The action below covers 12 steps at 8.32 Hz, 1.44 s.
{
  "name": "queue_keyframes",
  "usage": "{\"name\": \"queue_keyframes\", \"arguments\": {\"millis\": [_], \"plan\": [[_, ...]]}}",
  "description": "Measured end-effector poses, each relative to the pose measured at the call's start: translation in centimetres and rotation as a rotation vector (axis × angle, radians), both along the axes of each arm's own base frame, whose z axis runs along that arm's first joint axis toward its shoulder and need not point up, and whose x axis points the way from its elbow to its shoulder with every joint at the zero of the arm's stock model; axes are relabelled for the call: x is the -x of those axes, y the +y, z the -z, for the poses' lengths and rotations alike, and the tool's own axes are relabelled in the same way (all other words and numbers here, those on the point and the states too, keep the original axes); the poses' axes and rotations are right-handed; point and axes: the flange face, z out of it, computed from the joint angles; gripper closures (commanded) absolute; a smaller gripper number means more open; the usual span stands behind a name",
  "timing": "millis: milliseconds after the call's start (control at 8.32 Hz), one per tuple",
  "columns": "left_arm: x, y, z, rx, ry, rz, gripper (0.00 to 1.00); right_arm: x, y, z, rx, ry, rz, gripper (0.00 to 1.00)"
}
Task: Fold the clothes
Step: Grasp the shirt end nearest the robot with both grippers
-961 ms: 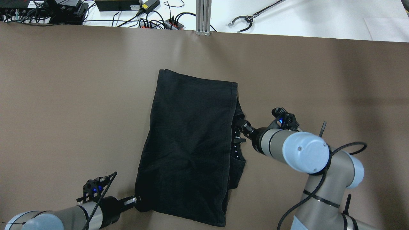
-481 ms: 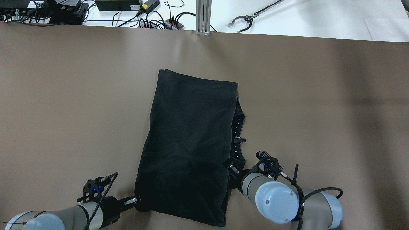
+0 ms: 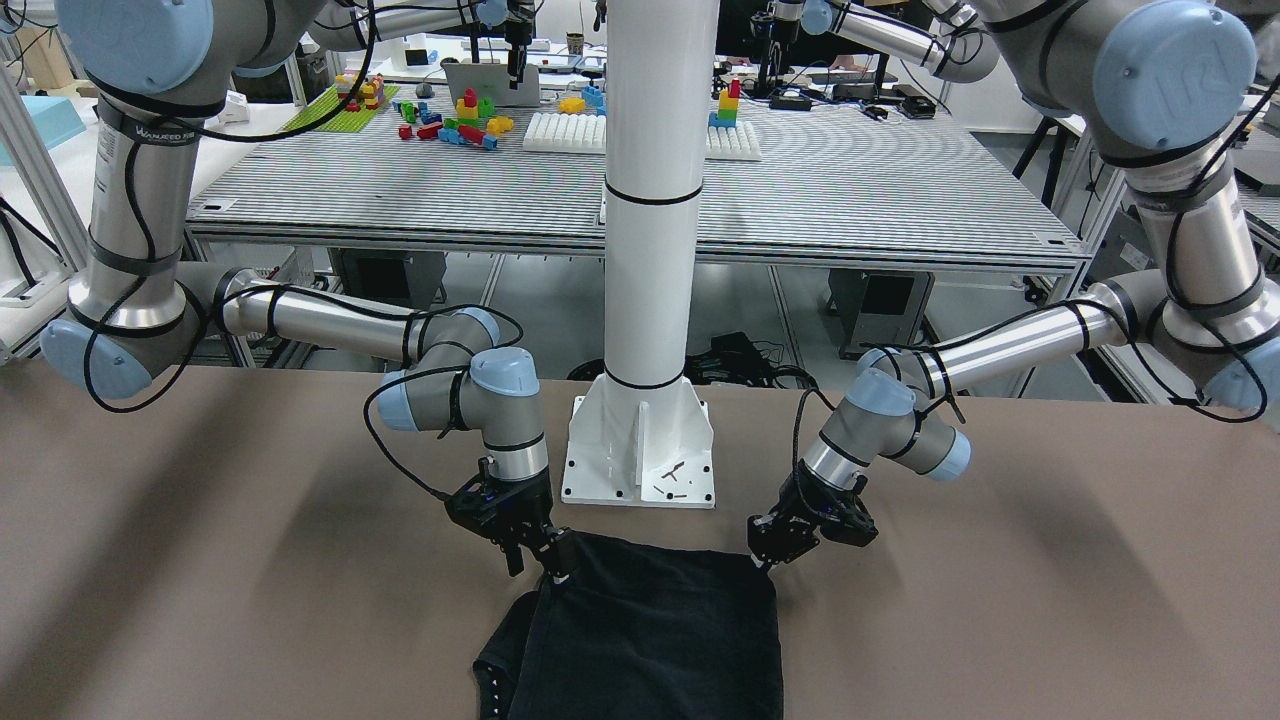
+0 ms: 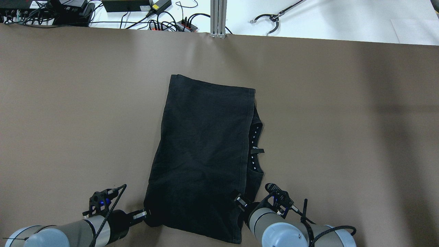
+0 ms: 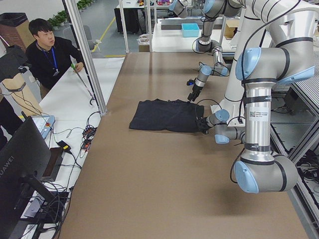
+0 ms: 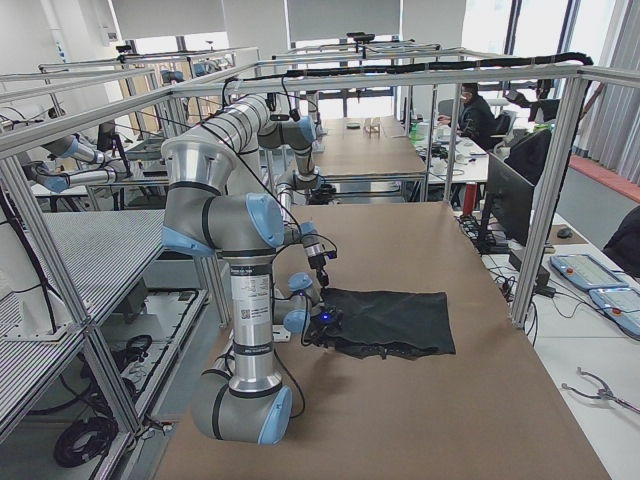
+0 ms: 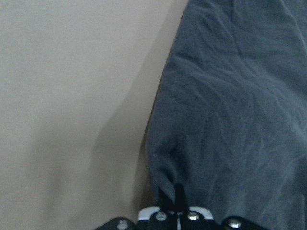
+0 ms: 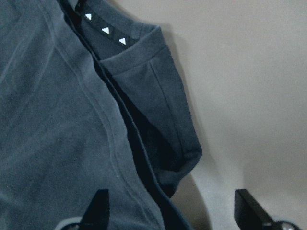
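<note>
The black clothes (image 4: 202, 154) are seen spread flat on the brown table (image 4: 68, 103), in the middle of the overhead view. Their lower-left corner is pinched between the closed fingers of the left gripper (image 4: 146, 214). The right gripper (image 4: 239, 201) is spread wide at the lower-right hem, with the folded edge lying between its fingers (image 8: 98, 211).
</note>
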Motion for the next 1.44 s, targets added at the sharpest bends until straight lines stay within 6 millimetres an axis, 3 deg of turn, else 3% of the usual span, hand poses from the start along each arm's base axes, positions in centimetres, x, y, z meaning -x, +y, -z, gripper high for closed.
{"name": "queue_keyframes", "arguments": {"millis": [481, 1082, 1202, 1442], "plan": [[0.0, 0.0, 0.1, -0.002, 0.001, 0.000, 1.00, 1.1, 0.6, 0.3, -0.002, -0.010, -0.033, 0.27], [0.0, 0.0, 0.0, -0.011, -0.005, -0.003, 1.00, 1.6, 0.5, 0.0, -0.003, -0.007, -0.039, 0.31], [-0.1, 0.1, -0.1, -0.012, -0.007, -0.004, 1.00, 1.7, 0.5, -0.1, -0.005, -0.004, -0.042, 0.42], [-0.1, 0.1, -0.2, -0.013, -0.009, -0.005, 1.00, 1.7, 0.4, -0.1, -0.011, -0.003, -0.051, 0.81]]}}
